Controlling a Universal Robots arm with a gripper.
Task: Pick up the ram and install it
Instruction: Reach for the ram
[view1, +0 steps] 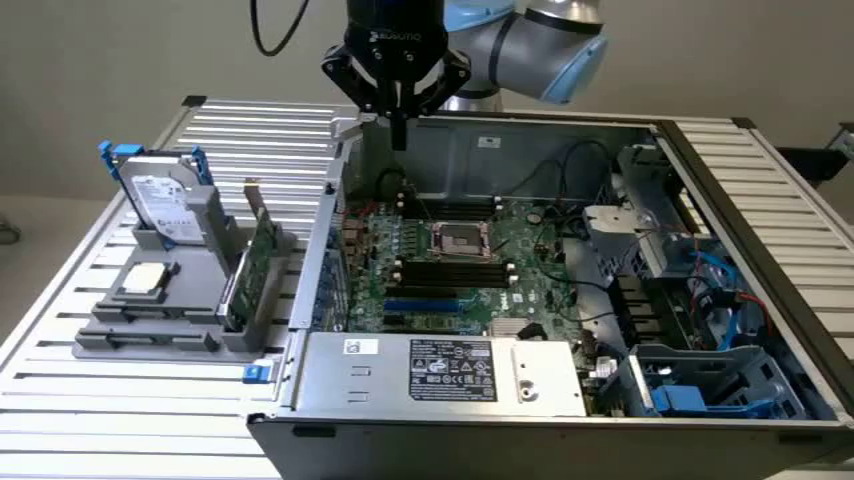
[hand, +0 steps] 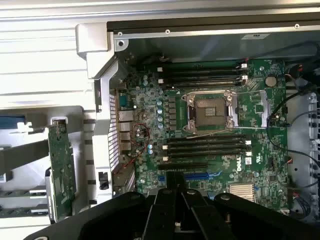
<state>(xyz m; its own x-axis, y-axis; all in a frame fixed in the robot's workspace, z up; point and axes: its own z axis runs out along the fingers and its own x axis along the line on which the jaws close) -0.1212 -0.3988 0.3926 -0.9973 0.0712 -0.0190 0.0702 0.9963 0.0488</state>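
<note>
You can't pick out the ram for certain. In the exterior view a green card (view1: 260, 250) stands on edge in the grey rack (view1: 147, 340) on the tabletop (view1: 54, 400), at 9 o'clock from the open computer case (view1: 534, 450). The jaws are pinched together, holding nothing, above the motherboard.
</note>
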